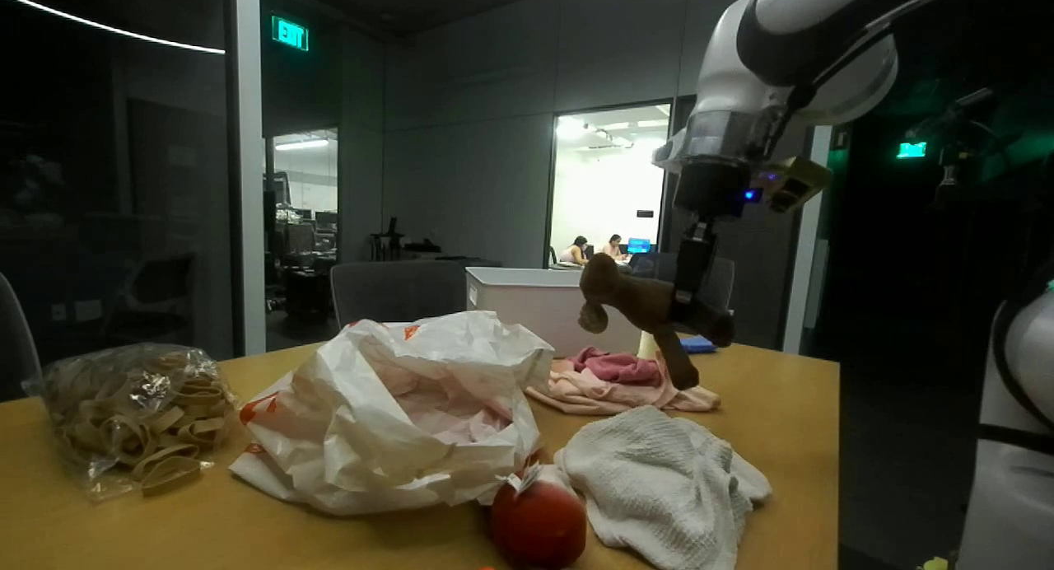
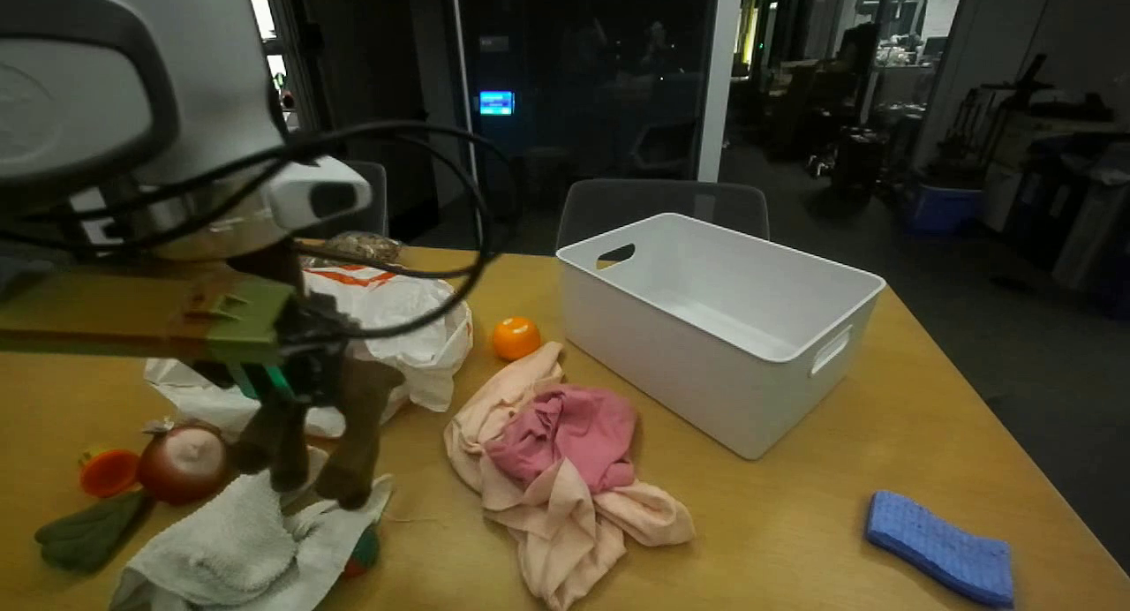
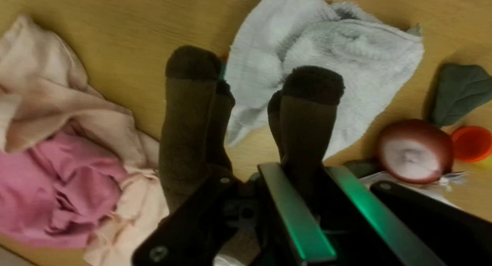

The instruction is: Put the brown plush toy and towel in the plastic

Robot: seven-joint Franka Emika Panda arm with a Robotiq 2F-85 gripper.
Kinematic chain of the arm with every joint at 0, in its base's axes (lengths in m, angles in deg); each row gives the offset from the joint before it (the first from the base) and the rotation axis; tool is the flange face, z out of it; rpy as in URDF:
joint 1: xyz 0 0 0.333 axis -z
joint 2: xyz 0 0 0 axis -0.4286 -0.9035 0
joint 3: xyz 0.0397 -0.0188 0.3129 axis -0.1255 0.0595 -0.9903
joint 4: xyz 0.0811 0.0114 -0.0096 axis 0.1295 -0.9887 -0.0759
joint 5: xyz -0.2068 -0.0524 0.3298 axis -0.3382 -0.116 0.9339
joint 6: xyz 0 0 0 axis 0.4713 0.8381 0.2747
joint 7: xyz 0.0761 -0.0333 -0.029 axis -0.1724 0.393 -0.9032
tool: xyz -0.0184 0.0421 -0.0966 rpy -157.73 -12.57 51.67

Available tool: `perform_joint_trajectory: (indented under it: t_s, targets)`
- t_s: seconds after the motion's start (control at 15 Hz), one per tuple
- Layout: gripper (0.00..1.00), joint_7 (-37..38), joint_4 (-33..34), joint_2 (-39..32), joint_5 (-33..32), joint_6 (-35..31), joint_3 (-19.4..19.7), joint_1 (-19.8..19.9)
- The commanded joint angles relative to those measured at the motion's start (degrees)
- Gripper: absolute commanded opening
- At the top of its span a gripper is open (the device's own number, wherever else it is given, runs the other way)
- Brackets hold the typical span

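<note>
The hand [image 3: 303, 170] is closed on the toy [image 1: 634, 298] and holds it above the counter [image 2: 777, 514], apart from the bag [image 1: 362, 422]. The toy extends past both sides of the hand: in an exterior view, its rounded end points toward the bag and a leg hangs downward. In the wrist view, one leg is seated between the jaws; the legs project beyond the jaws and overlap the towel [image 1: 659, 479] in line of sight. The towel lies crumpled on the counter near the bag, with the red onion [image 1: 539, 525] just beside it. The bag rests on the counter, mouth open. The pink cloth [image 2: 565, 434] lies on the counter between the towel and the box [image 2: 653, 364].
</note>
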Motion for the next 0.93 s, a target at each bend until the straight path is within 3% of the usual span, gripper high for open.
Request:
perform_joint_trajectory:
  t_s: [0.0, 0.2, 0.53, 0.87]
  targets:
    - [0.08, 2.2, 0.1, 0.8, 1.2, -0.7, -7.2, -8.6]
    - [0.08, 4.9, 1.0, -6.0, -0.9, -5.6, -13.6, -13.2]
    - [0.07, 10.1, 6.6, -16.6, -13.1, -13.2, -22.8, -12.7]
    - [0.07, 15.3, 13.5, -23.2, -23.1, -14.1, -25.9, -11.9]
